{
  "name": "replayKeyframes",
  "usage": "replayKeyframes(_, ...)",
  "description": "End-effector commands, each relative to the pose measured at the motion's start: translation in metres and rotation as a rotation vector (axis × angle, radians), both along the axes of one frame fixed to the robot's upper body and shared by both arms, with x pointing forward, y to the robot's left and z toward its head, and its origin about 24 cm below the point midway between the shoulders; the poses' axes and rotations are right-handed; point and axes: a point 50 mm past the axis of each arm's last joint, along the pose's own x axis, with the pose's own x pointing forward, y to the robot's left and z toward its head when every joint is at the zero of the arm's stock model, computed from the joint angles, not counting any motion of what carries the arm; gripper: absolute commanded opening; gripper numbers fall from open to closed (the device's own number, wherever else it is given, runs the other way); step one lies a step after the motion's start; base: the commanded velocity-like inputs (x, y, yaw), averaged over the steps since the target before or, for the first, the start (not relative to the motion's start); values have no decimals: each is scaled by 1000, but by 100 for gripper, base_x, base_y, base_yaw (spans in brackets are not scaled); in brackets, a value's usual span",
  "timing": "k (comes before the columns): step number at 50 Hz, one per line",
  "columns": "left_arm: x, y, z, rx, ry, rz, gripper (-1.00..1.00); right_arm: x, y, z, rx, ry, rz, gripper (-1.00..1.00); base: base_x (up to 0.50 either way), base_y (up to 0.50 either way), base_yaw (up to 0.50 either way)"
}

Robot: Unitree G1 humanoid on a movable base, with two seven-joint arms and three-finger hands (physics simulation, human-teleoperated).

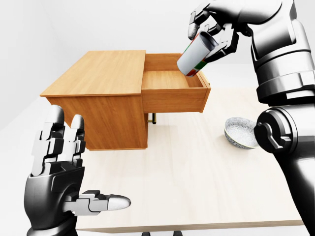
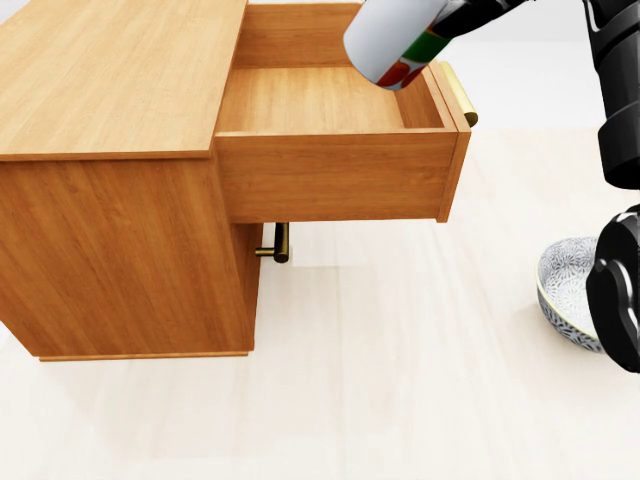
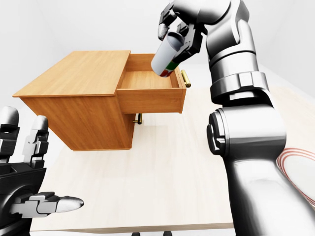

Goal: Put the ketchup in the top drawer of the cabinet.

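Note:
The ketchup bottle [image 1: 193,58], white with a red and green label, hangs tilted over the right end of the open top drawer [image 1: 166,80] of the wooden cabinet [image 1: 98,73]. My right hand [image 1: 210,33] is shut on it from above. In the head view the bottle [image 2: 395,42] covers the drawer's far right corner [image 2: 310,100], and the drawer's inside shows bare wood. My left hand [image 1: 61,172] is open, fingers up, at the bottom left of the left-eye view, well away from the cabinet.
A patterned bowl [image 1: 239,132] sits on the pale table [image 1: 197,172] to the right of the cabinet, partly behind my right arm. A brass handle [image 2: 459,93] runs along the drawer's right face, and a lower drawer's handle [image 2: 280,243] shows beneath.

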Motion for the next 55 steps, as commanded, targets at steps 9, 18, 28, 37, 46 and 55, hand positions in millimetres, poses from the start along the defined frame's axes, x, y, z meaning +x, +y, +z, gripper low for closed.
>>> replayKeyframes(9,0,0,0,0,-3,0,100,6,-11,-13,51,76,-19,-100,0,0,0)
replayKeyframes(18,1,0,0,-1,-4,0,100,9,-9,-23,66,110,-8,-100,0,0,0)
replayKeyframes(28,-1,0,1,0,-6,-1,100,11,-9,-30,78,132,-4,-100,0,0,0)
replayKeyframes(37,-1,1,1,0,-9,1,100,12,-9,-33,76,139,-6,-100,0,0,0)
replayKeyframes(46,-1,1,1,-1,-10,1,100,11,-9,-31,56,124,-19,-100,0,0,0)
replayKeyframes(55,-1,-1,0,1,-1,-3,100,8,-10,-21,36,88,-35,-100,0,0,0)
